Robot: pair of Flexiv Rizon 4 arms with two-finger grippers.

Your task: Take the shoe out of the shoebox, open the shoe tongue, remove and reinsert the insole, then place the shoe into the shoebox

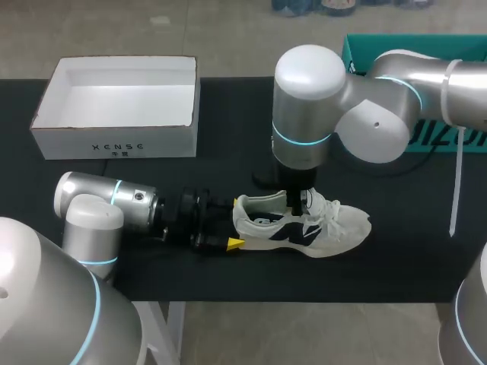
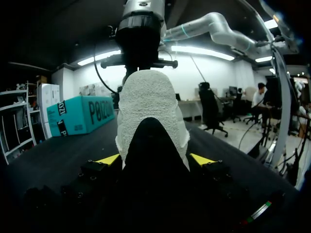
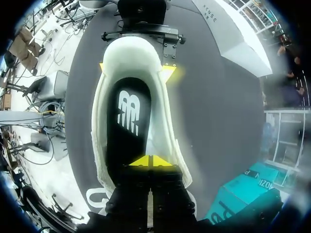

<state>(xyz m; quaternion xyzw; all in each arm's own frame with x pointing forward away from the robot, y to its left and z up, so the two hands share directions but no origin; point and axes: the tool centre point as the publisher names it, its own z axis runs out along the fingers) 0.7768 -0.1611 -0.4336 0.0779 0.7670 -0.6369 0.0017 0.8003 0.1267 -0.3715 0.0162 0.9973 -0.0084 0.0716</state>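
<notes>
From above, one shoe (image 1: 304, 224) lies on its side-sole near the front edge of the tabletop (image 1: 396, 258), about midway along it and out of the one white shoebox (image 1: 114, 141), which sits open and empty towards the far left corner. The left gripper (image 1: 233, 232) lies low along the table and clamps the heel, presumably to steady the shoe while the other arm works inside it. The right gripper (image 1: 298, 199) comes straight down into the shoe's opening. One teal box (image 1: 411, 76) stands at the far right edge.

In the left wrist view the shoe's heel (image 2: 146, 102) fills the space between the left gripper's (image 2: 155, 160) two yellow tips. Both tips press its sides, so this gripper is gripping the shoe. The right arm (image 2: 214, 24) stands directly above the shoe, its fingers hidden inside.

The right wrist view looks down into the shoe. One dark insole (image 3: 127, 126) lies flat in its bed. The right gripper (image 3: 151, 161) has its yellow tips together at the insole's forward part. Whether they pinch its edge cannot be told. The closed, downward pose suits lifting or seating the insole. The left gripper's (image 3: 136, 68) tips flank the heel ahead, and the shoebox (image 3: 238, 39) lies beyond.
</notes>
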